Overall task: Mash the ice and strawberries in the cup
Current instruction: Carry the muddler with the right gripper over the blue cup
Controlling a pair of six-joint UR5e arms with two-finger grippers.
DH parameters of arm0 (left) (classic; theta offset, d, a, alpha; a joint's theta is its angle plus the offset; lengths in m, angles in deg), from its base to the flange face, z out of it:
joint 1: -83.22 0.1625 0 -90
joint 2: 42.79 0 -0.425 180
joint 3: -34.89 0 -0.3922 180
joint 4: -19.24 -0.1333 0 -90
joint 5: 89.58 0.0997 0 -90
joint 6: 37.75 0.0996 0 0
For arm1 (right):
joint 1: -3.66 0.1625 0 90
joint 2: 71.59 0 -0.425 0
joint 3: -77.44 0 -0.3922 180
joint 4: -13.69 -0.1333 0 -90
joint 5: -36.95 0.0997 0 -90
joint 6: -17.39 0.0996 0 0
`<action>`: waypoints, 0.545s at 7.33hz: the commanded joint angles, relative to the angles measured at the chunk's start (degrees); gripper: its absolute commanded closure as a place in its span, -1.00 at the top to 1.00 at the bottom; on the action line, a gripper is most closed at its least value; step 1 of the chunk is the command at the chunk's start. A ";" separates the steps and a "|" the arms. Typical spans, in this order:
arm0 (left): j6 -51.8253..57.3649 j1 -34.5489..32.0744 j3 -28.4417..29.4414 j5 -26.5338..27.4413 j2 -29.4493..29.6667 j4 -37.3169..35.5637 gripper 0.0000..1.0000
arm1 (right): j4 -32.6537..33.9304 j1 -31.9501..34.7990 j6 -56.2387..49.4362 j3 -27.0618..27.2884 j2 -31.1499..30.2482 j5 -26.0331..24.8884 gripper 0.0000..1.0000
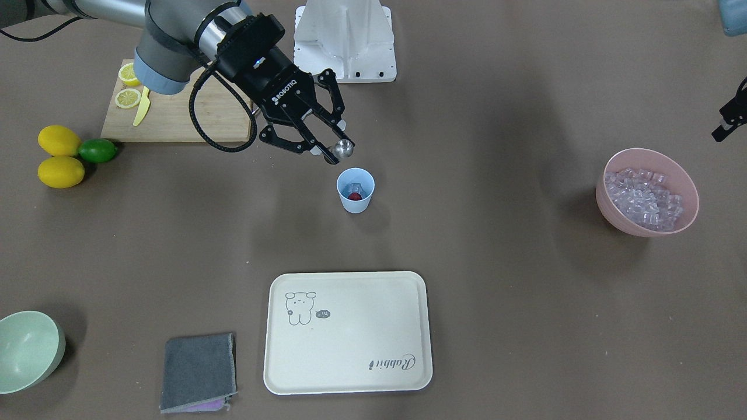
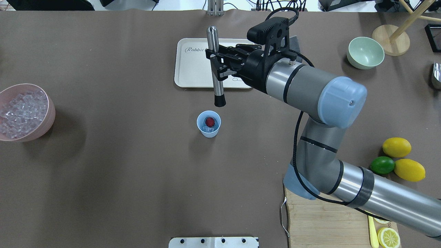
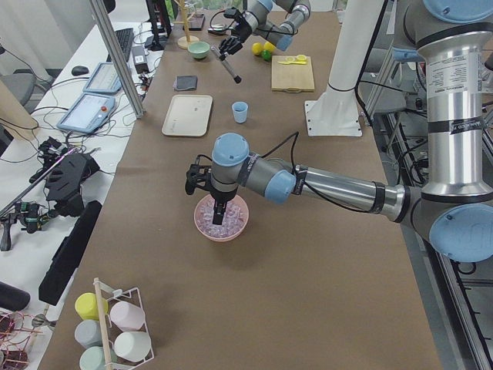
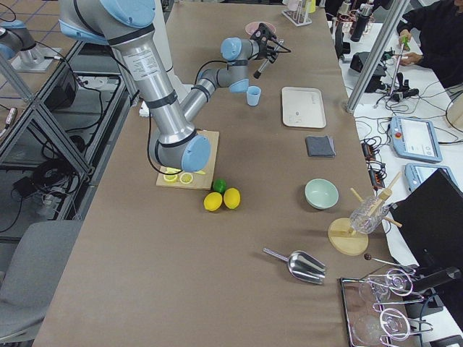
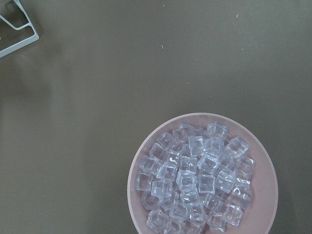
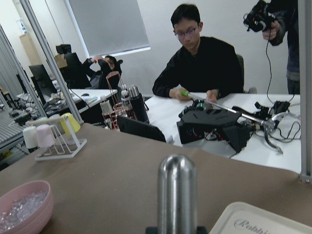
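Observation:
The light-blue cup point(image 2: 208, 124) stands mid-table and holds a red strawberry point(image 2: 209, 121) and a little ice point(image 2: 206, 129); it also shows in the front view point(image 1: 355, 189). My right gripper point(image 2: 217, 67) is shut on a steel muddler point(image 2: 218, 91) with a black tip. It holds the muddler above the table, the tip just beyond the cup on the tray side. Several ice cubes point(image 5: 195, 180) fill the pink bowl point(image 5: 265, 161). My left gripper point(image 3: 219, 212) hangs over that bowl; I cannot tell whether it is open or shut.
A cream tray point(image 1: 350, 332) lies beyond the cup, with a grey cloth point(image 1: 198, 370) and a pale green bowl point(image 1: 26, 350) towards the robot's right. A cutting board point(image 1: 175, 111) with lemon slices, two lemons and a lime point(image 1: 98, 150) lie by the right arm.

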 commanded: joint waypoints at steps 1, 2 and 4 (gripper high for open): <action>-0.01 -0.03 -0.61 -0.17 -0.64 0.07 0.96 | -7.46 -6.46 -2.31 -2.04 0.00 -13.73 -1.00; -0.01 -0.03 -0.61 -0.17 -0.73 0.07 0.96 | -8.62 -7.01 -4.14 -5.71 1.48 -16.50 -1.00; -0.01 -0.03 -0.79 -0.17 -1.52 0.07 0.96 | -11.61 -8.07 -8.64 -7.93 1.67 -16.79 -1.00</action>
